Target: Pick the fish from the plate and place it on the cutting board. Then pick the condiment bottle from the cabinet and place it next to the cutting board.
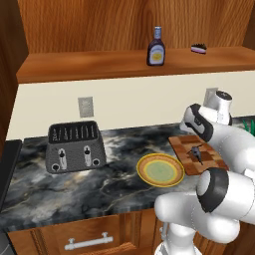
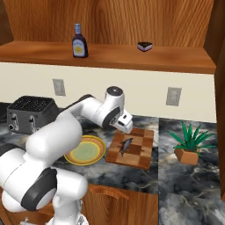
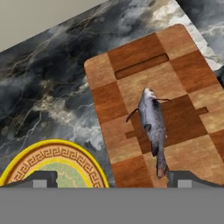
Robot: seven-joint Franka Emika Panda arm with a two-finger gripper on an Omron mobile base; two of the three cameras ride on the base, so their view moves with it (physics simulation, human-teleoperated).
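Drawer front with a metal handle (image 1: pixel 85 242) sits closest, right under the marble counter (image 1: pixel 74 189). On the counter's near part is the plate (image 1: pixel 160 170), yellow with an orange-brown rim and pale green middle, and nothing is on it. Just beside it, on the side away from the toaster, lies the checkered cutting board (image 2: pixel 141 154), and the fish (image 2: pixel 125 145) is lying flat on that board, roughly in the middle, well inside the edges. From the hand view the fish (image 3: pixel 153 127) runs lengthwise along the board (image 3: pixel 131 78), tail end near one fingertip.

The gripper (image 3: pixel 111 179) hangs well above the board with its fingers spread wide apart, one fingertip over the plate's rim (image 3: pixel 26 162) and the other over the board by the fish's tail. It's holding nothing.

Off to one side sits a dark grey toaster (image 1: pixel 74 147), and on the other side of the board a little potted plant (image 2: pixel 190 145) in an orange pot.

Farther back, up on the cabinet (image 2: pixel 132 57) shelf, the condiment bottle (image 1: pixel 156 47) stands upright, dark brown with a yellowish label. A small black-and-pink object (image 1: pixel 198 49) sits on the same shelf, well apart from the bottle.
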